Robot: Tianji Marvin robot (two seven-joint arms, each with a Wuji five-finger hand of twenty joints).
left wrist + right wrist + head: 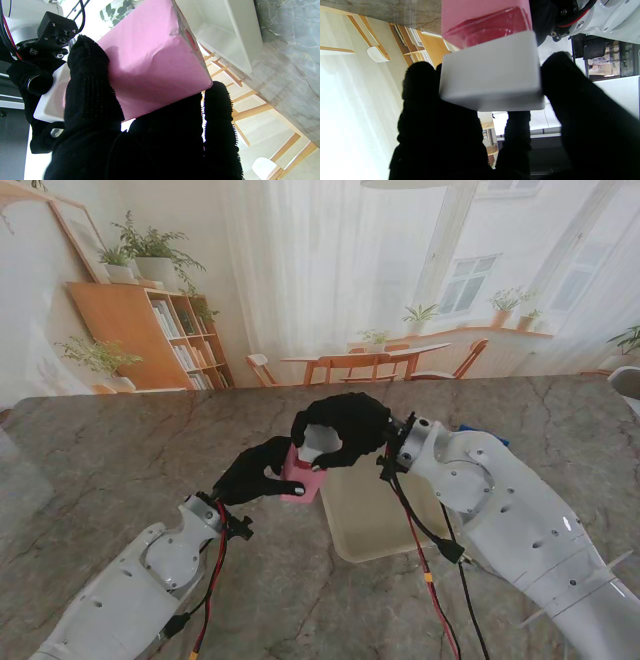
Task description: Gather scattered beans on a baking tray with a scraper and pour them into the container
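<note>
Container [301,471], pink and tilted, hangs above the desk [100,480] at the left edge of the baking tray [375,525], mouth toward the right hand. Left hand [258,470] wraps its fingers around the pink wall. Right hand [345,428] pinches a white box [492,77] against the container's rim. Bare desk lies open leftward.

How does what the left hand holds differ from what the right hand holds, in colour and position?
The left hand holds a pink container; the right hand holds a white box. The container is the lower one, beside the tray; the box is over its opening. The container is gripped by its side, the box across its block-shaped body. Both are held off the table.
</note>
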